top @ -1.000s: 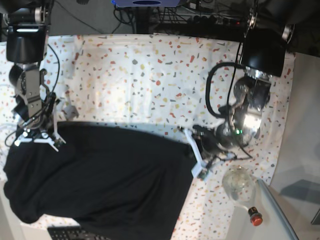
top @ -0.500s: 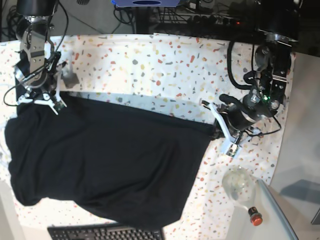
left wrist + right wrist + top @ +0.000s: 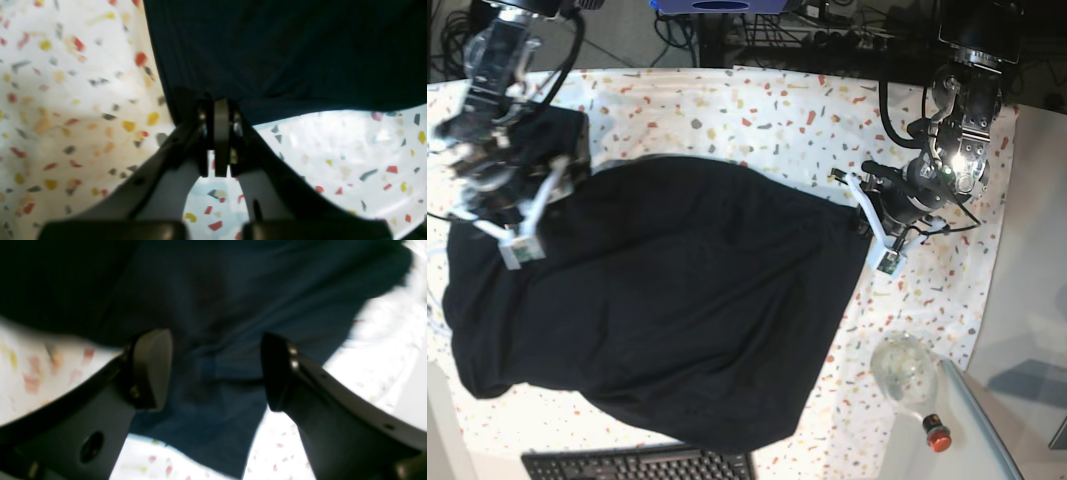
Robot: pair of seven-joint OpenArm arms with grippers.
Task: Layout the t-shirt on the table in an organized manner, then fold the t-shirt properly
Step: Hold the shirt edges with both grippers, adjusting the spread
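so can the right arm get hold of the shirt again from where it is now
Probably yes. The right gripper has its jaws open with the t-shirt fabric lying directly below them, and nothing else sits in the way; coming down and then closing should pinch it.

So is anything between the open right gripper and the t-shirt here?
Nothing visible: the right gripper stands open directly over the t-shirt, with only fabric below its jaws.

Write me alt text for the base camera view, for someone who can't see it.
A black t-shirt lies spread over most of a speckled white table, seen from above. The left claw pinches the shirt's edge at the picture's right, while the right claw stands open over the shirt's corner at the picture's left. A black keyboard shows along the bottom edge.
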